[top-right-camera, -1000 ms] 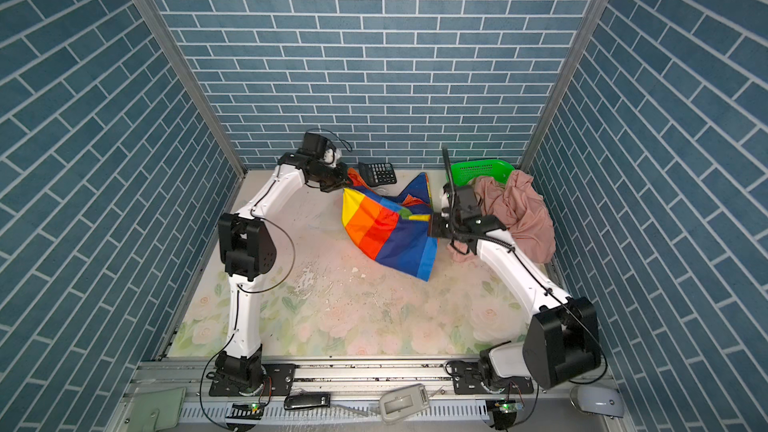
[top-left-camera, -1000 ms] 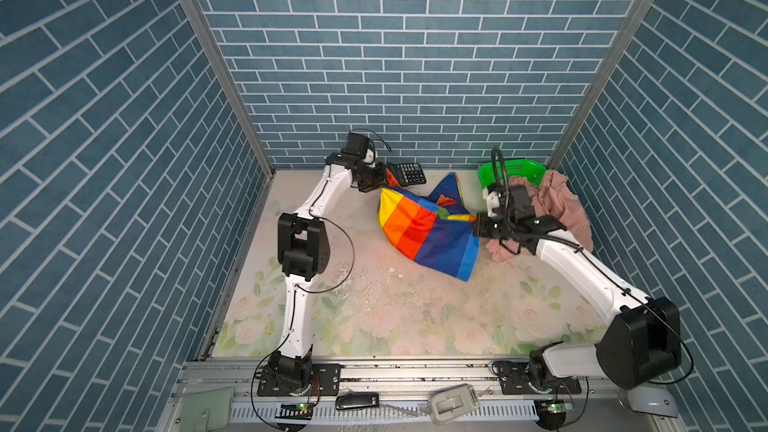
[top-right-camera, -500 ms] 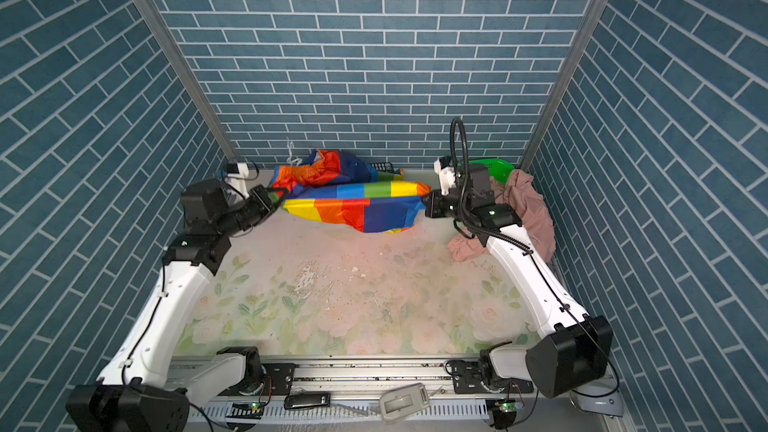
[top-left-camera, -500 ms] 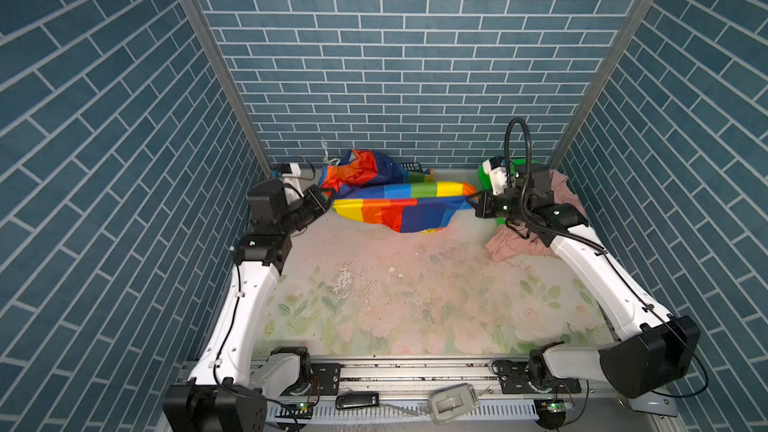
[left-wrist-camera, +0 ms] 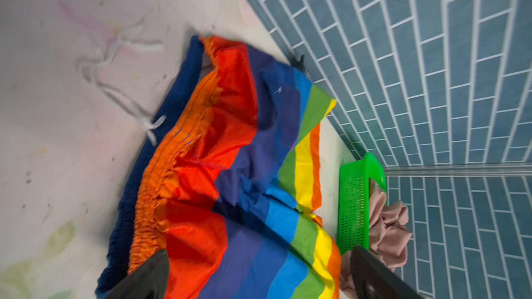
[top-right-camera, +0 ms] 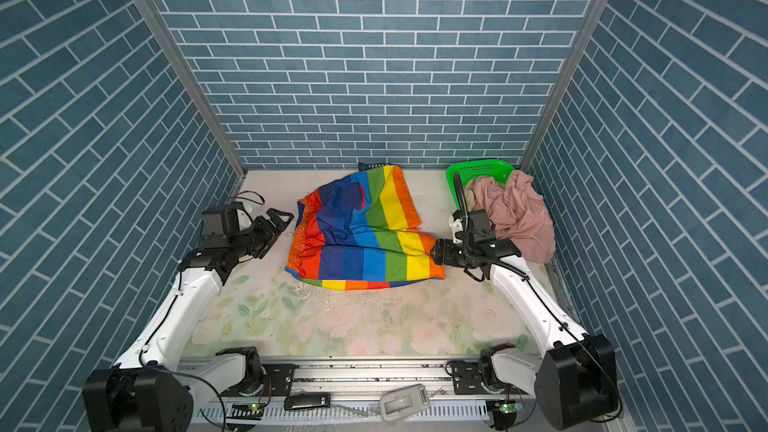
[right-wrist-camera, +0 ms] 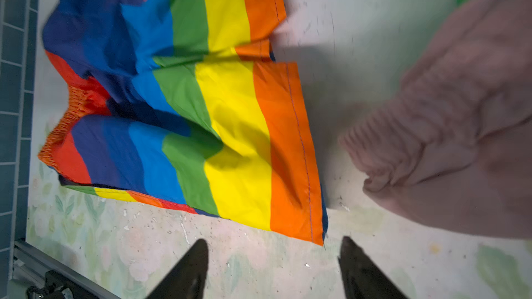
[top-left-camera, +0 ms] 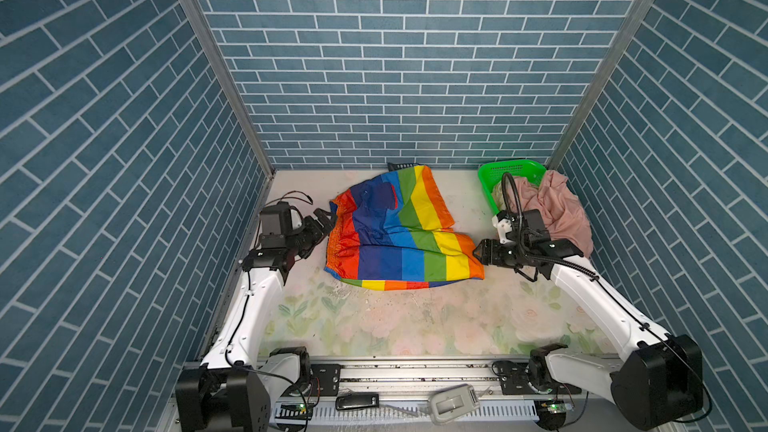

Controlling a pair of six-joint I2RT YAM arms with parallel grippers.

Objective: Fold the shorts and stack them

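So the shiny rainbow-striped shorts (top-left-camera: 399, 238) are lying spread out toward the back of the floral-print bench (top-left-camera: 374, 326), with the waistband facing left. The left fingers (left-wrist-camera: 144, 279) are sitting wide apart right by that waistband, gripping nothing. The right fingers (right-wrist-camera: 362, 271) are hanging apart too, just off the orange hem corner. The crumpled dusty pink shorts (top-left-camera: 561, 209) are spilling out of the green plastic mesh basket (top-left-camera: 511, 168) in the far right corner.
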